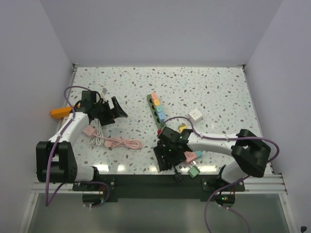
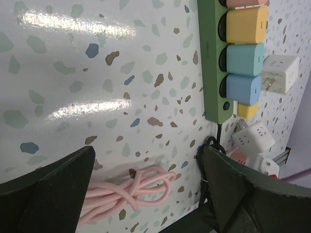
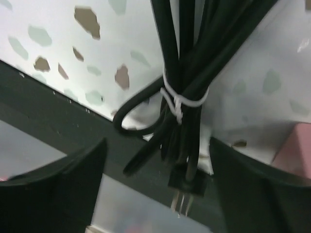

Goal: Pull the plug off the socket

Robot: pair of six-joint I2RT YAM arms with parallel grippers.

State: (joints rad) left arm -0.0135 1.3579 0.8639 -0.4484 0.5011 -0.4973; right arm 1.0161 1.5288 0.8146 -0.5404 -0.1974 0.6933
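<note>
Left tool [image 2: 150, 194] and right tool [image 3: 155, 189] both gape wide, empty, while the blocky plugs [image 2: 245, 58] sit in the green socket strip [image 2: 210, 73] on the worktop [image 1: 218, 92]: rigid, smooth, light, so likely best pinched across flat sides, strip held down.

A green power strip [image 1: 151, 103] lies flat mid-worktop, running far-left to near-right. Four block plugs [image 2: 245, 58] sit plugged along it: pink farthest, then orange, teal, blue.
</note>
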